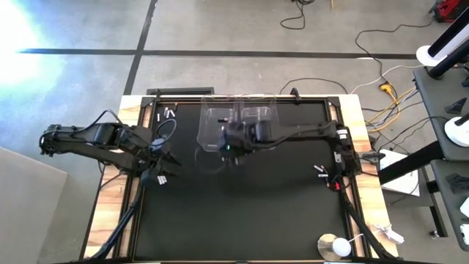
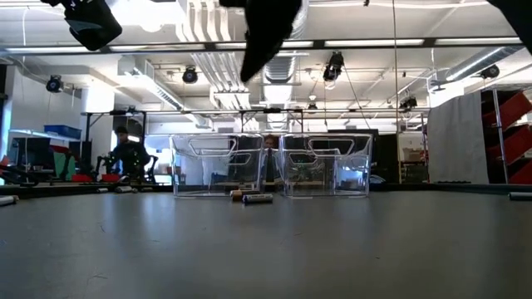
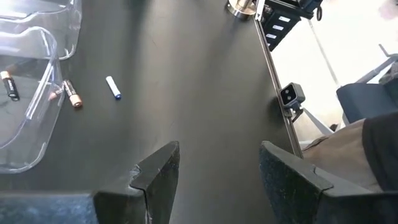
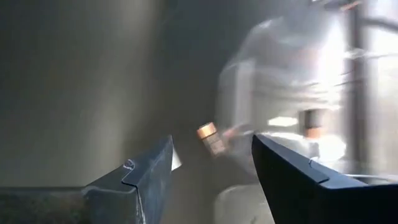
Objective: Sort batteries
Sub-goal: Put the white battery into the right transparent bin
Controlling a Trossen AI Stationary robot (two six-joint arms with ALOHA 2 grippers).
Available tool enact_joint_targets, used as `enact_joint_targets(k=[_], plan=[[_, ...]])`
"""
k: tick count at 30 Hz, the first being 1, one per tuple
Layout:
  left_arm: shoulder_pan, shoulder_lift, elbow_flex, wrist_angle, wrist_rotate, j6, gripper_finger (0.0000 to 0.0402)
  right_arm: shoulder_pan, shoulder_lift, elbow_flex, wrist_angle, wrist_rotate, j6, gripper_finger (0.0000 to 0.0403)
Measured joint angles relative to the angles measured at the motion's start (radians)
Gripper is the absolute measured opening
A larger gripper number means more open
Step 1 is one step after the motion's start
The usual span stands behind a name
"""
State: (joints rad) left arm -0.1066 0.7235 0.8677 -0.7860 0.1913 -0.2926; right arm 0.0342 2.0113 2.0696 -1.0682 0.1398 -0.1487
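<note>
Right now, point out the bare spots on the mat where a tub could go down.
The black mat is bare across its near half, between the left pincer and the batteries by the right rail. It is crowded at the far edge: two clear tubs, the right pincer, and loose batteries before them.

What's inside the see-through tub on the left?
One dark battery shows inside the clear tub, near its wall. From above, the right gripper covers part of that tub, so more could be hidden.

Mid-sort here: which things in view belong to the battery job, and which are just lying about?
Job:
- batteries loose on the mat
- battery already in a tub
- two clear tubs
- right hand, open by the tubs
- left hand, open at the mat's left edge

Lying about:
- white round thing
- floor cables
</note>
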Motion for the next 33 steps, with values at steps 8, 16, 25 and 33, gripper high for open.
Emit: enact_joint_targets(k=[8, 16, 25, 33], plan=[[0.000, -0.023, 0.000, -0.001, -0.121, 0.001, 0.0198, 0.025, 0.012, -0.294, 0.235, -0.016, 0.052, 0.0201], [0.000, -0.022, 0.000, -0.001, -0.162, 0.000, 0.0198, -0.022, 0.012, -0.406, 0.274, -0.031, 0.051, 0.0200], [0.000, -0.016, 0.000, 0.003, -0.237, -0.009, 0.0198, -0.037, 0.013, -0.516, 0.431, -0.061, 0.019, 0.0181], [0.000, -0.019, 0.000, 0.007, -0.255, -0.009, 0.0198, -0.039, 0.035, -0.529, 0.484, -0.050, -0.022, 0.0165]])
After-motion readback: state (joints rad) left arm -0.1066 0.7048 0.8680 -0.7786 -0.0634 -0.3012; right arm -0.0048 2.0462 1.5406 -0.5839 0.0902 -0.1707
